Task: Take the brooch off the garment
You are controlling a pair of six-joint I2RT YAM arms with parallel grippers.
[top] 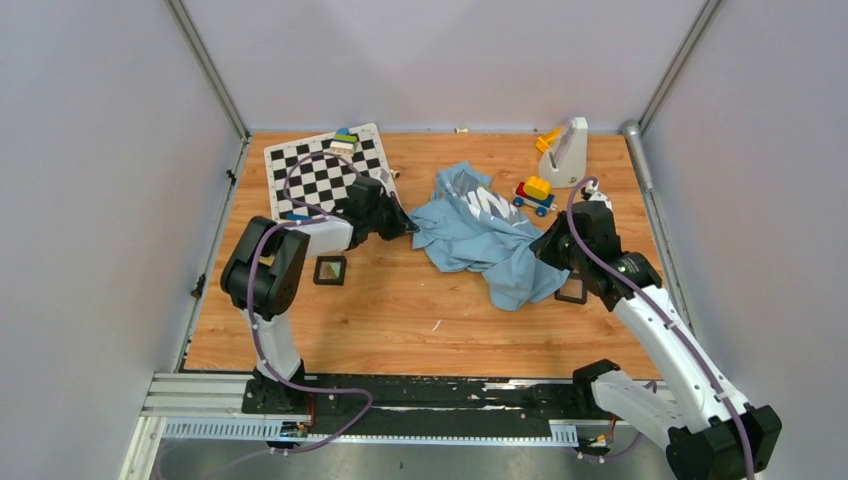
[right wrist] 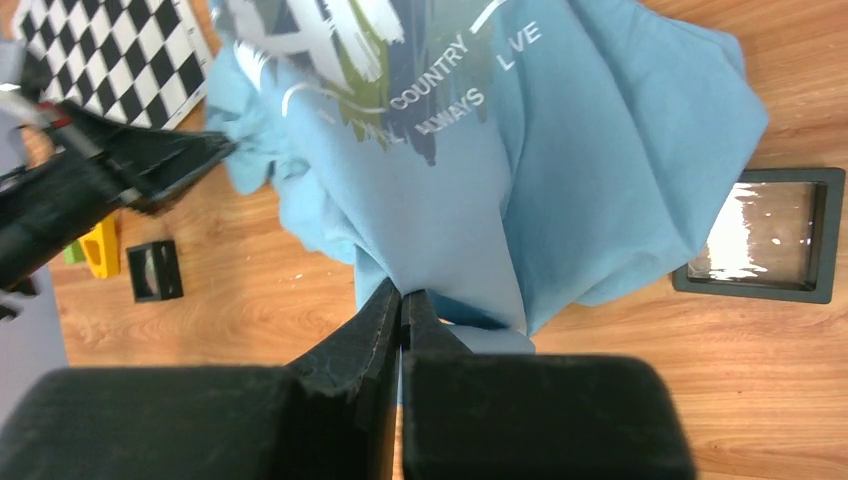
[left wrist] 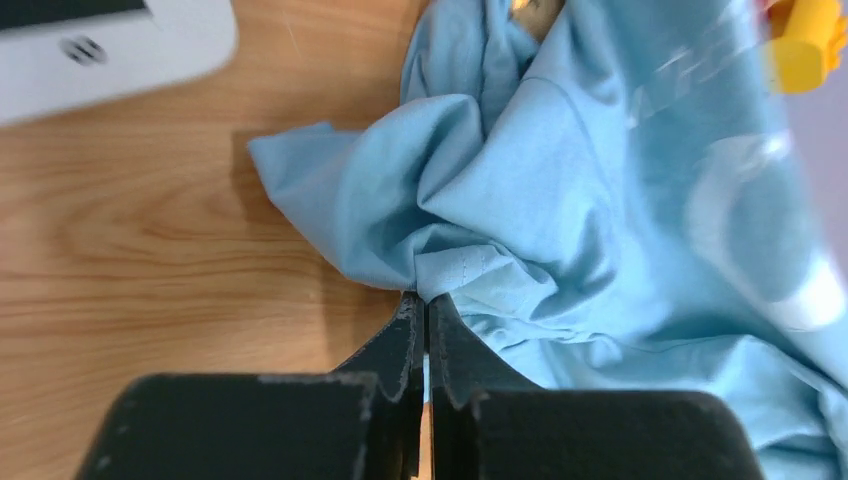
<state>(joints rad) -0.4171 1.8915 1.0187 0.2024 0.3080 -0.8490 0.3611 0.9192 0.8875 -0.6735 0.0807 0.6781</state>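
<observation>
From above, the crumpled light blue cloth T-shirt [top: 480,235] lies on the wooden table [top: 400,320], with the left gripper [top: 408,228] at its left edge and the right gripper [top: 548,252] at its right. A black-and-white checkerboard [top: 325,170] sits behind the left arm.

At the left wrist, the jaws are pinched tight on a fold of the shirt's edge.

At the right wrist, the jaws clamp blue cloth below the white lettering, near a black-framed square tile [right wrist: 770,235].

The brooch cannot be made out for certain in any view.

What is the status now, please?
Left gripper shut on T-shirt edge. Right gripper shut on it too. Brooch can't be made out for certain; crumpled folds may hide some or all of it.
</observation>
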